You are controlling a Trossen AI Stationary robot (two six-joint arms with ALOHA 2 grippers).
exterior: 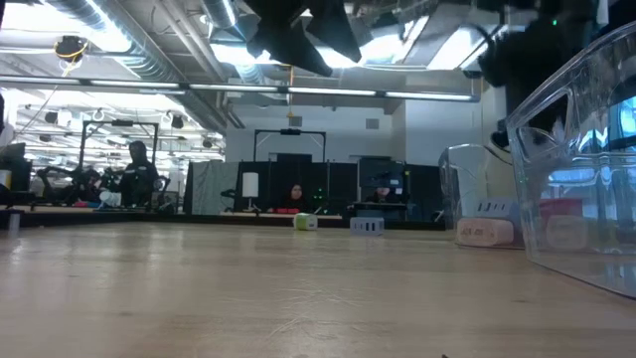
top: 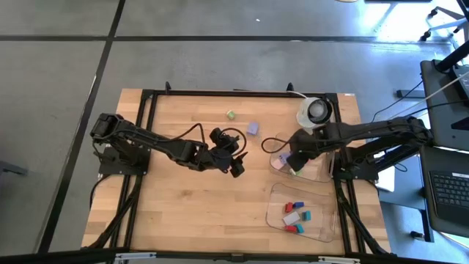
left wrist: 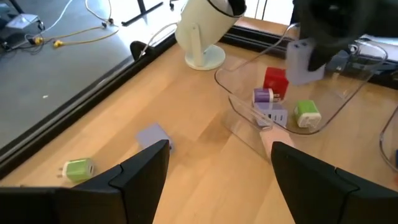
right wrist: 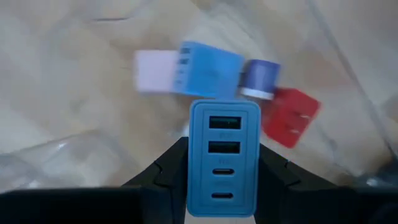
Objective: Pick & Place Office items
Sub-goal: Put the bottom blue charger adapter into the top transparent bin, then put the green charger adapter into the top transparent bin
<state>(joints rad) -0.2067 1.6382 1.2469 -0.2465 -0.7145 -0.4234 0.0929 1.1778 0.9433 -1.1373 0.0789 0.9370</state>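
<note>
My right gripper (top: 292, 161) hangs over the far clear tray (top: 322, 172), shut on a blue blocky piece (right wrist: 224, 155) whose face shows a column of ports. Under it in that tray lie red (right wrist: 289, 115), blue (right wrist: 208, 68), purple-and-white (right wrist: 260, 78) and pale (right wrist: 155, 68) pieces. My left gripper (top: 236, 163) is open above the bare table centre, touching nothing. A green piece (left wrist: 78, 169) and a lavender piece (left wrist: 152, 134) rest flat on the wood beyond it. The near tray (top: 278, 192) holds several more red, teal and white pieces. My right gripper pinches the blue piece by its two long sides (right wrist: 202, 155), one finger on each. The fingers come from above, pointing down into the tray. The piece is lifted clear of the pieces below, its port face turned toward the wrist camera.
A white round device (top: 315, 111) stands at the far right of the table beside the far tray. A cable (top: 272, 141) loops in the air from my right arm. Bare wood lies to the left and near side. People sit at desks in the room beyond (exterior: 294, 195).
</note>
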